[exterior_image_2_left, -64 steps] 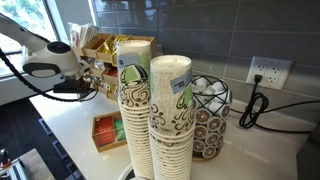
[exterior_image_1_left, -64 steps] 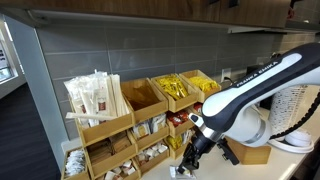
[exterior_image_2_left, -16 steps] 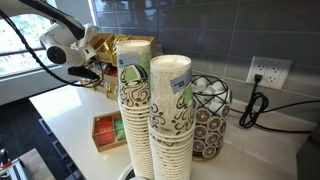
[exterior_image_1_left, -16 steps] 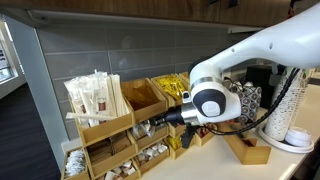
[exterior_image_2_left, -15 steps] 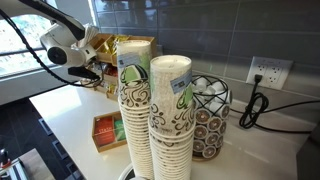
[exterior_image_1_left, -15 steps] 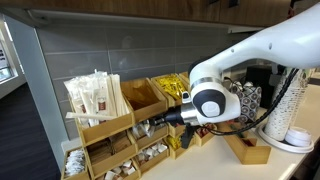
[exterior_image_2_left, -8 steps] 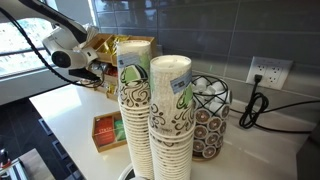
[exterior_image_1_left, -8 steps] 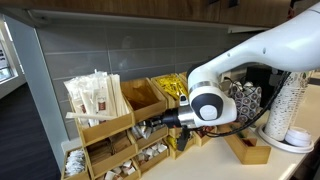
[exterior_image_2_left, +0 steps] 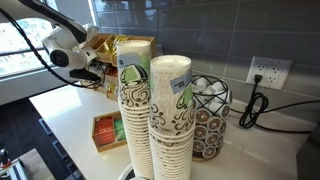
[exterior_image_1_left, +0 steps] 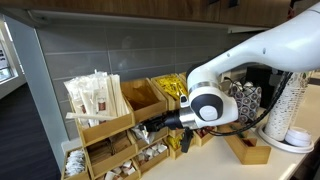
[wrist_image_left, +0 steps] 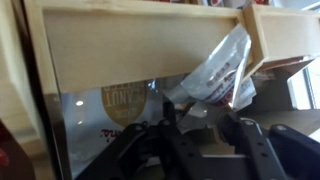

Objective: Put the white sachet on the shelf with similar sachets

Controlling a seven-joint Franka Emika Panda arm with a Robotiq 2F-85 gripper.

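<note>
**A:** We're at the wooden rack [exterior_image_1_left: 110, 135] on the left end of the tabletop [exterior_image_2_left: 70, 122]. The white arm [exterior_image_1_left: 255, 55] stretches in from the right, level with the rack's middle row of bins.

**B:** And the tool?

**A:** In an exterior view the tool [exterior_image_1_left: 150, 125] sits right at the mouth of a middle-row bin, just under the top row. Up there, paper-wrapped sticks [exterior_image_1_left: 95, 97] stand in the left bin and yellow packets [exterior_image_1_left: 178, 88] fill the right one.

**B:** Where's the white sachet?

**A:** The wrist view has it. The white sachet [wrist_image_left: 220, 68] is tilted, with its upper end leaning right, against the edge where a pale front board [wrist_image_left: 120, 45] meets the next one. Its lower end dips down between the dark fingers [wrist_image_left: 145, 145].

**B:** Pinched, or let go?

**A:** It's being let go. The picture is blurred and the packet covers the fingertips. The finger bases sit well apart, and the gripper is opening.

**B:** Anything else in that opening?

**A:** Just left of the sachet, in the shadow below the board, lies something with gold print [wrist_image_left: 125, 100], which reads peanut butter.

**B:** And the exterior views, do they show the sachet?

**A:** Yes, one of them shows it, small and just below the tool's fingers.

**B:** What about the rest of the tabletop?

**A:** Two tall stacks of paper cups [exterior_image_2_left: 150, 110] stand near the camera, with a wire pod holder [exterior_image_2_left: 212, 115] just to their right. Both are well apart from the rack.
</note>
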